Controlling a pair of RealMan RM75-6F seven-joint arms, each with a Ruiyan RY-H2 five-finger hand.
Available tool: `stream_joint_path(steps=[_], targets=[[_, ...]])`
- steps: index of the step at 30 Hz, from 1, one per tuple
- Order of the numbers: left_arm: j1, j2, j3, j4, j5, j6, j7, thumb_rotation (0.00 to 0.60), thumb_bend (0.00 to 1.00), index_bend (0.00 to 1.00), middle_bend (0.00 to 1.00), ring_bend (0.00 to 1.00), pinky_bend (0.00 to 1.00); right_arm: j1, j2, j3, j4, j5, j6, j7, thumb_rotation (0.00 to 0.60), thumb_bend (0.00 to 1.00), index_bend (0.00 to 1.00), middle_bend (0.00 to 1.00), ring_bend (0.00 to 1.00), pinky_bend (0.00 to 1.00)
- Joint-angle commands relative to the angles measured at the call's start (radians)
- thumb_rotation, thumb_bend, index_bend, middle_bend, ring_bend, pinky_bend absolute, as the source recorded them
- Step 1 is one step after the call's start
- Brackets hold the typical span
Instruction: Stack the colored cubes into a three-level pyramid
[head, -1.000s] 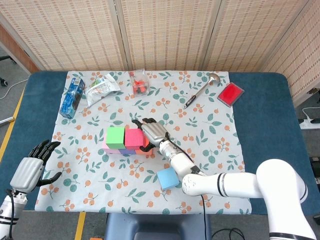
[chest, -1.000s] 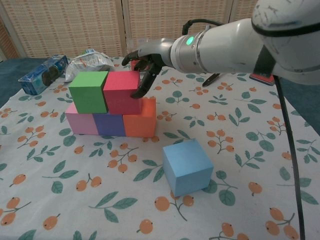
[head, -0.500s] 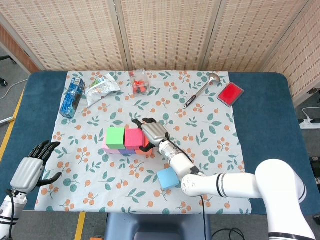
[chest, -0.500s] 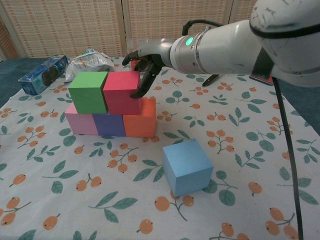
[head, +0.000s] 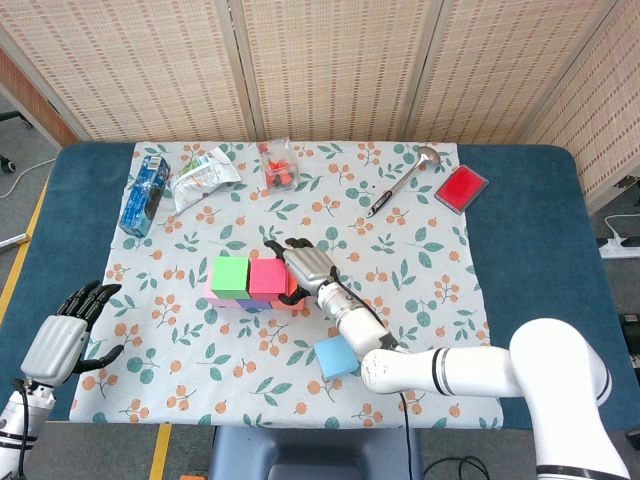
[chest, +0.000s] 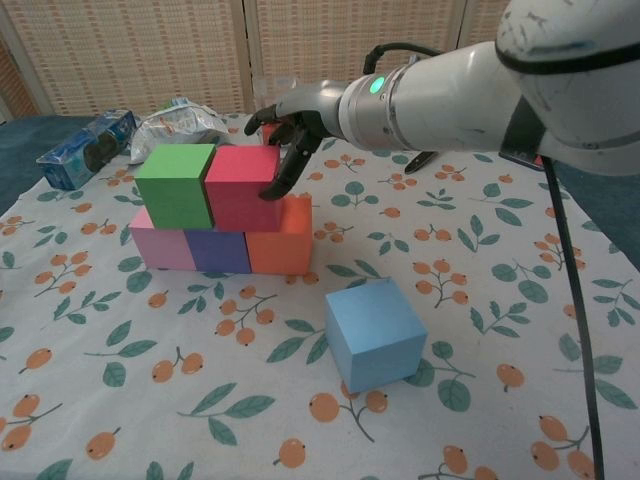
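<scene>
Two levels up; apex missing
Right hand (chest: 290, 125) fingers spread, touching red cube (chest: 243, 185), gripping nothing; left hand (head: 62, 340) open, idle; blue cube (chest: 375, 333) unplaced.

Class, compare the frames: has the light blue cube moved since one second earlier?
No. In the chest view the light blue cube sits over the same orange berry print on the cloth as before.

Six cubes (chest: 243, 187); one ladle (head: 400, 180); two hands (head: 305, 263).
</scene>
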Motion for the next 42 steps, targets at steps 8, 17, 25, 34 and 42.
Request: stream_joint_path(steps=[8,17,25,34,42], targets=[[-0.002,-0.001,0.000,0.001,-0.001,-0.003,0.002,0.600,0.25,0.07,0.12,0.05,0.16,-0.001,0.004,-0.004,-0.001,-0.003,-0.006,0.001,0.600,0.22,0.00,0.23,0.03,0.00],[-0.002,0.000,0.000,0.000,-0.002,-0.004,0.004,0.600,0.25,0.07,0.12,0.05,0.16,-0.003,0.003,0.002,0.007,-0.008,-0.006,0.010,0.600,0.22,0.00,0.23,0.03,0.00],[-0.003,0.002,0.000,-0.003,0.000,-0.002,0.004,0.600,0.25,0.07,0.12,0.05,0.16,-0.003,0.003,0.006,0.008,-0.005,-0.011,0.019,0.600,0.22,0.00,0.23,0.03,0.00],[-0.003,0.000,0.001,0.001,0.001,-0.003,-0.002,0.600,0.25,0.07,0.12,0.05,0.16,-0.005,-0.003,0.006,0.007,-0.009,0.013,0.013,0.600,0.22,0.00,0.23,0.03,0.00],[-0.003,0.000,0.003,0.004,0.006,0.000,-0.007,0.600,0.25,0.07,0.12,0.05,0.16,-0.009,-0.007,0.009,0.002,-0.009,0.026,0.010,0.600,0.22,0.00,0.23,0.03,0.00]])
